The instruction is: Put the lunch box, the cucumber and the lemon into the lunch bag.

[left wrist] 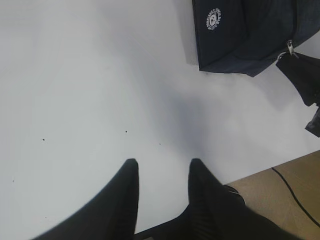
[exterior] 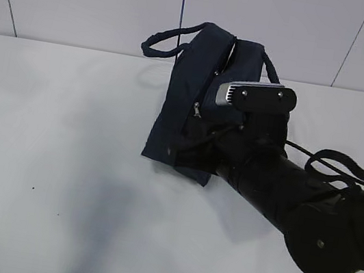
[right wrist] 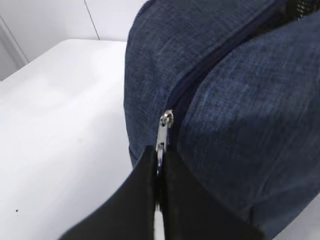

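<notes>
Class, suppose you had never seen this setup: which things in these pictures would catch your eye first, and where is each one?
The dark navy lunch bag stands out first, at the back middle of the white table. Next comes the black right tool, pinched shut on the bag's silver zipper pull at its front edge. The left tool hangs open over bare table, with the bag's round white logo beyond it.

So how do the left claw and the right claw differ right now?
The left claw stands open and empty; the right claw is shut on the zipper pull. The left claw hovers over bare table, apart from the lunch bag; the right claw is right against the bag's end. Both have black fingers.
</notes>
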`<state>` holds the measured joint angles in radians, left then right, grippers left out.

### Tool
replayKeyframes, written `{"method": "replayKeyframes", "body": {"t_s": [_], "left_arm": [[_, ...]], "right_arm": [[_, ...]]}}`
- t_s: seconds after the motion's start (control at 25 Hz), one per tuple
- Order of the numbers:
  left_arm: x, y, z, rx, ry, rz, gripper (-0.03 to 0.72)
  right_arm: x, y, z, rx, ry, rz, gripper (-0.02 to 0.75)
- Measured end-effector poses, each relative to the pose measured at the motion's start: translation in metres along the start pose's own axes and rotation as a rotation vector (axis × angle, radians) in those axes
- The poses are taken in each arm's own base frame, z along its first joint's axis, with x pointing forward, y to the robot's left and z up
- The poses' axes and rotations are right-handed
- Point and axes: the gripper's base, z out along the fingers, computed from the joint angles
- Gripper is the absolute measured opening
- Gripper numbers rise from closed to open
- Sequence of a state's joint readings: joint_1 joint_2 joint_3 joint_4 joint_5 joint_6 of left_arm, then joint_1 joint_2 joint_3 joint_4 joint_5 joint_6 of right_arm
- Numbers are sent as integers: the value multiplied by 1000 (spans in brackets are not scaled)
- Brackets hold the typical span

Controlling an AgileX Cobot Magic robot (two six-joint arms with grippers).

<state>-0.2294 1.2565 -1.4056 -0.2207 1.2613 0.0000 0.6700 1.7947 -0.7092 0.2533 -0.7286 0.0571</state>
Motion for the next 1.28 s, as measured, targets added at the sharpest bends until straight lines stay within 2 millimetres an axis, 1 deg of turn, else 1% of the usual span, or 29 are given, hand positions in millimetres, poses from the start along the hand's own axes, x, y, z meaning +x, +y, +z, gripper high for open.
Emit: {"method": "replayKeyframes", "body": {"t_s": [0.12, 0.36, 0.64, 0.76, 0.84, 0.96, 1.08, 1.28], "left_arm": [[0, 0, 0, 0, 0, 0, 245], [0, -1, 0, 14, 0, -4, 245], [0, -4, 0, 47, -1, 22, 245], [1, -3, 4, 46, 11, 30, 245], [4, -1, 12, 45, 42, 30, 245], [17, 4, 34, 41, 124, 28, 245], [31, 10, 56, 36, 162, 39, 245], [43, 16, 88, 58, 99, 74, 245]], "right_arm": [[-7, 1, -3, -5, -16, -10, 17], [-14, 3, -6, -11, -35, -16, 17], [-32, 8, -1, -24, -88, -44, 17], [-37, 10, 1, -27, -101, -42, 18], [-37, 10, 2, -28, -97, -44, 17], [-34, 10, 2, -28, -56, -44, 17], [-31, 11, 2, -32, -22, -51, 17], [-28, 11, 1, -33, 24, -53, 17]]}}
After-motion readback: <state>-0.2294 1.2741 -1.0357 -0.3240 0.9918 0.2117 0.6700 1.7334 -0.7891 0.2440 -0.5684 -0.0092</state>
